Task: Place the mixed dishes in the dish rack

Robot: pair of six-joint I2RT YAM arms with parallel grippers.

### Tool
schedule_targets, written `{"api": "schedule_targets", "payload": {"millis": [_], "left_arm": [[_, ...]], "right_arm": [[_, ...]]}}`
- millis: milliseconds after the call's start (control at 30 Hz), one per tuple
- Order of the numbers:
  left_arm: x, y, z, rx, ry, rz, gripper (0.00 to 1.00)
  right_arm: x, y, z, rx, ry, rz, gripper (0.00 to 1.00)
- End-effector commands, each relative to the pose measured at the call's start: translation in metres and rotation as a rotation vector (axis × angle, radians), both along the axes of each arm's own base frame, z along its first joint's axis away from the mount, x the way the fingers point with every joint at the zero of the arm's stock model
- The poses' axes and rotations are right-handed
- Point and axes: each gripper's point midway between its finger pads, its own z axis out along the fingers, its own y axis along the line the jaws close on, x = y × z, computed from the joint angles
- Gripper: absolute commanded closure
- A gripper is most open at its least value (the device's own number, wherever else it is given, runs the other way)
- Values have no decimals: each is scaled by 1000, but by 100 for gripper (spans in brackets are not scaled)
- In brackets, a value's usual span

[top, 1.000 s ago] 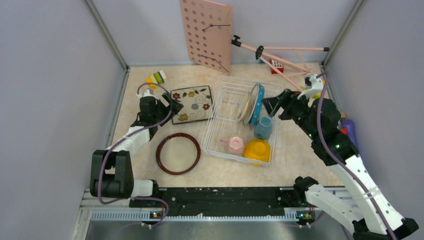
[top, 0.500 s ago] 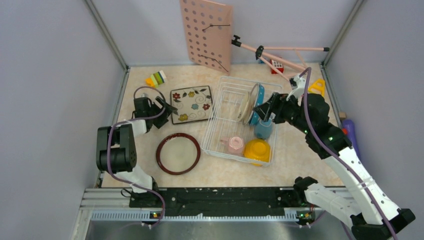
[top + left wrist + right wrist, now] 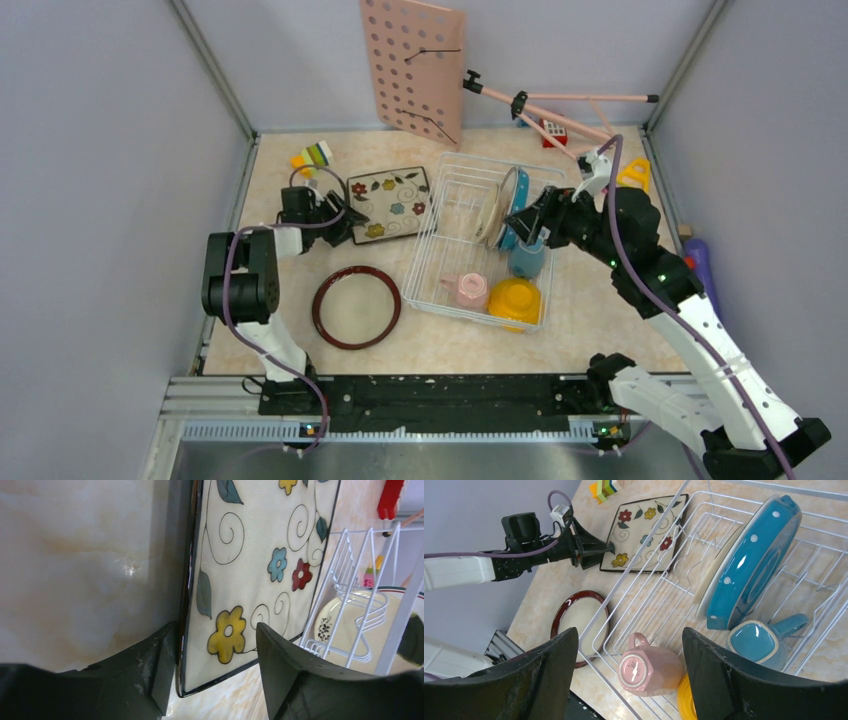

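One floral plate [image 3: 250, 570] within left gripper [image 3: 214, 630]

The left arm [image 3: 240, 285] is folded sharply at the elbow on the near left, its forearm running level towards the right. The left gripper [image 3: 338, 215] points right and sits low. Its jaws stand partly apart, with one finger [image 3: 150, 670] at each side of the wrist view and a plain gap between them. The right arm [image 3: 690, 310] is stretched in a long diagonal from its base at the near right, up and leftward. The right gripper [image 3: 532, 213] is raised, pointing left and downward, its jaws wide apart and free. The two grippers are well apart.
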Motion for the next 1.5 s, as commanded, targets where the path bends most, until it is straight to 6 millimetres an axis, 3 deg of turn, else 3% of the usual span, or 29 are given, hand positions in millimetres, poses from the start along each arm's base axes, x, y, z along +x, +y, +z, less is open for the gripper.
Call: {"api": "schedule_targets", "payload": {"millis": [0, 67, 133, 233, 633, 1033, 1233, 1467], "left_arm": [[-10, -11, -23, 33, 79, -44, 42], [-11, -10, -24, 38, 83, -37, 54], [-12, -7, -20, 54, 75, -29, 77], [-12, -4, -8, 75, 41, -13, 100], [-19, 13, 61, 31, -98, 139, 100], [-45, 51, 132, 73, -242, 332, 100], [-64, 44, 161, 35, -306, 323, 100], [-78, 56, 200, 97, -419, 370, 100]], "right_arm": [[2, 2, 28, 43, -74, 7, 25], [2, 2, 28, 44, -74, 8, 25], [2, 3, 28, 48, -74, 9, 25], [2, 4, 28, 55, -67, 11, 25], [5, 15, 22, 93, -25, 40, 26], [12, 44, 15, 173, 65, 136, 30], [10, 53, 11, 177, 71, 156, 30], [6, 66, 8, 165, 93, 191, 30]]}}
